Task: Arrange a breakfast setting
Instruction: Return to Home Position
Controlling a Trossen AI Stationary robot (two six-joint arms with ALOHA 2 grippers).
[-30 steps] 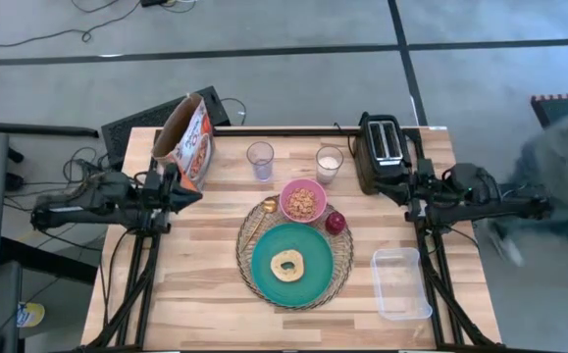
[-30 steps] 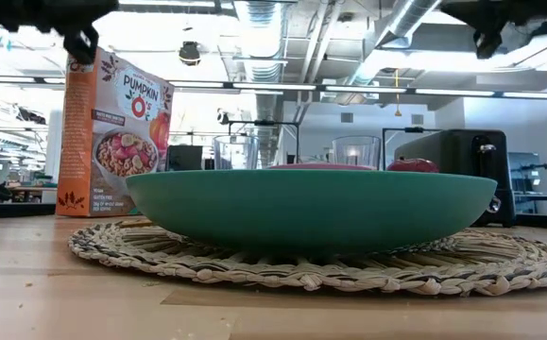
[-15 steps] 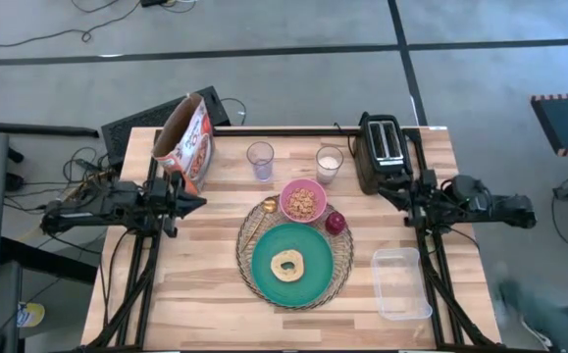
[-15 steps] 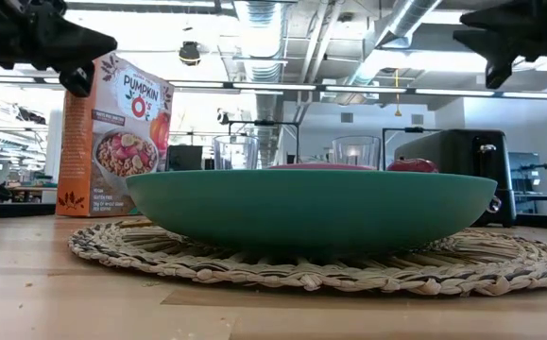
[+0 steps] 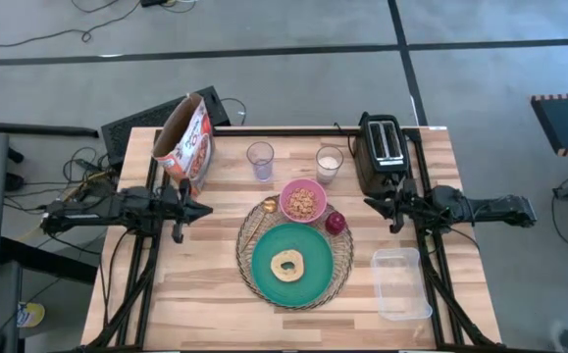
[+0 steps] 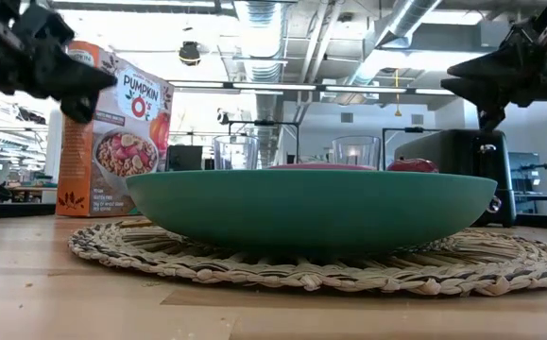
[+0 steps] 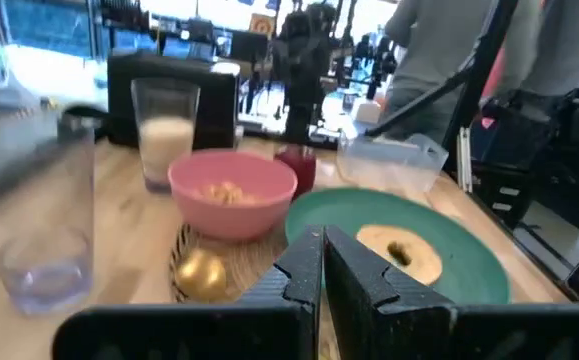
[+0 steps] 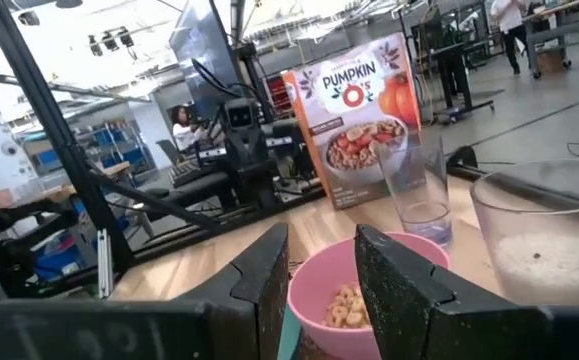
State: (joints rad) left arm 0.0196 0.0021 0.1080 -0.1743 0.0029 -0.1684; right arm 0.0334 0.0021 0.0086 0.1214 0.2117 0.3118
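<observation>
1. the setting looked finished to me: the bagel lay in the middle of the plate, and the plate sat on the woven mat.
2. in the high view the bowl sat at the plate's top edge. the spoon lay off the plate's top-left rim, and the red fruit sat at its top-right rim.
3. i judged the step in hand to be going home, with nothing carried.
4. my left gripper hovered well to the left of the plate, its fingers pressed together on nothing. my right gripper hovered to the right of the plate, beyond the fruit, with its fingers spread and empty.
5. the next move called for lowering both arms slightly, then holding them still. the right one had to keep clear of the toaster, and the left one clear of the cereal box.
6. the low view showed only the plate's side and the mat's edge, and hid the bagel and spoon. the wrist views showed how my fingers stood.
</observation>
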